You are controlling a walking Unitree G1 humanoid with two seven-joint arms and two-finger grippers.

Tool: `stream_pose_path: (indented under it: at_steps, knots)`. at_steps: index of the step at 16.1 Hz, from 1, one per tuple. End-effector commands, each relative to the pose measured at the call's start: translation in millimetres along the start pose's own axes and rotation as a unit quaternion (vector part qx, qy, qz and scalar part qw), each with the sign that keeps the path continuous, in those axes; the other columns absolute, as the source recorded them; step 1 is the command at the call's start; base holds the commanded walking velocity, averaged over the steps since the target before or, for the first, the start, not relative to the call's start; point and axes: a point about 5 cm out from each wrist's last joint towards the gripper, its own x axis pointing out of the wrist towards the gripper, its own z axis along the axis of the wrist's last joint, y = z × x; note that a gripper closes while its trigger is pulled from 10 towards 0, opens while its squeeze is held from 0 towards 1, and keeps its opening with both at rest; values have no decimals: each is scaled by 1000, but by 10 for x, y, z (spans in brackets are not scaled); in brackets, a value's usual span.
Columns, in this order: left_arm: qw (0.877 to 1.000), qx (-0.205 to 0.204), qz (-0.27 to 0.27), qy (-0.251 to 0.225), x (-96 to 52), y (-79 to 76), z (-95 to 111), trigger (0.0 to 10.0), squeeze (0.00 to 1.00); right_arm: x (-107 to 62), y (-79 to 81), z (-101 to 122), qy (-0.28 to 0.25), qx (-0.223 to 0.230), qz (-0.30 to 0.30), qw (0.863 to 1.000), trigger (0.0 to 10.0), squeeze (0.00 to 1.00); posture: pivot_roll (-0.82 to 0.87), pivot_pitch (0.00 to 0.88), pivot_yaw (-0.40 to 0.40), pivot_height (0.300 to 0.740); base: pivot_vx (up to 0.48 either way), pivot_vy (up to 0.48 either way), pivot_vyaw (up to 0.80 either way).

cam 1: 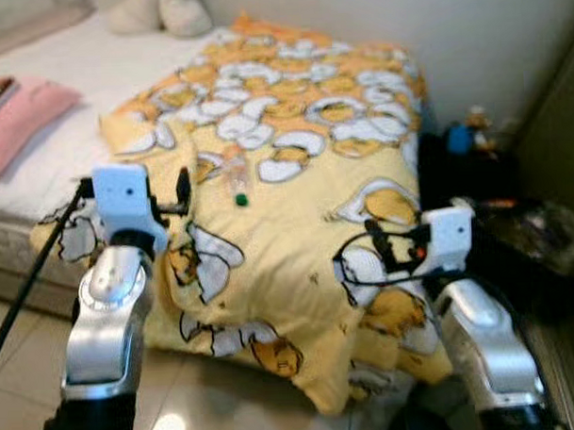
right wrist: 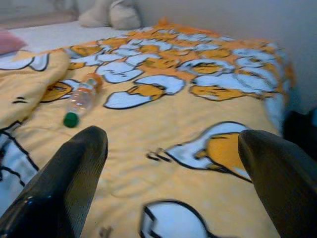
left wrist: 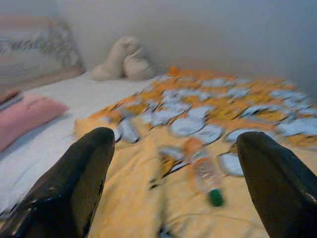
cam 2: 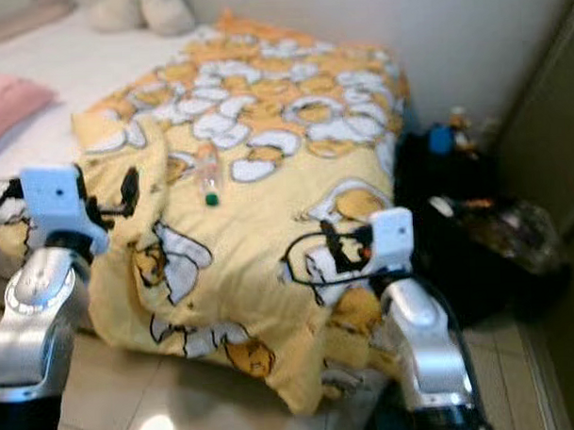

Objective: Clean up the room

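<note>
A bed (cam 1: 49,153) stood before the robot, its near half covered by a yellow quilt (cam 1: 297,224) printed with white and orange cartoon figures; the quilt hung over the foot of the bed toward the tiled floor (cam 1: 181,407); a clear plastic bottle (cam 1: 237,179) with a green cap and orange label lay on its side on the quilt, cap toward the robot, about midway between the two arms and beyond both.

The left gripper (left wrist: 173,188) hovered over the quilt's left edge, jaws spread wide and holding nothing; in the left wrist view the bottle (left wrist: 204,173) lay ahead between the two fingers (left wrist: 74,183), apart from both; the right gripper (right wrist: 173,183) hovered over the quilt's near right part, jaws likewise spread wide and empty; in the right wrist view the bottle (right wrist: 81,99) lay ahead and off toward one finger, well apart from it.

A pink pillow (cam 1: 19,116) rested on the white sheet at the left side of the bed; two pale plush shapes (left wrist: 124,59) sat at the head of the bed against the wall; dark bags (cam 1: 514,235) and a small blue object (cam 1: 459,138), too blurred to identify, stood on the floor to the right of the bed; a thin black cable ran from the left gripper down beside the left arm.
</note>
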Motion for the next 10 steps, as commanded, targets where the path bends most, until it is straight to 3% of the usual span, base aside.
stream_pose_path:
  at_steps: [1, 6, 8, 10]
  knots:
    - [1000, -2, -2, -3, 17, -10, 18, 10000, 0, -14, -71, 15, -3, -10, -9, 1000, 10000, 0, -77, 0, -18, 740, 480, 0, 0]
    - [1000, 3, 17, -2, 118, 73, 31, 10000, 0, -13, -36, 9, -4, -8, -1, 1000, 10000, 0, -82, 0, -21, 740, 271, 397, 0]
    - [1000, 10, 12, 0, 231, 69, 66, 10000, 0, -8, -29, 7, -3, -6, 0, 1000, 10000, 0, -85, 6, -26, 740, 296, 379, 0]
    - [999, -4, 27, 22, 451, 81, 89, 10000, 0, -8, -2, 6, -2, -3, 4, 1000, 10000, 0, -92, 10, -30, 740, 146, 186, 0]
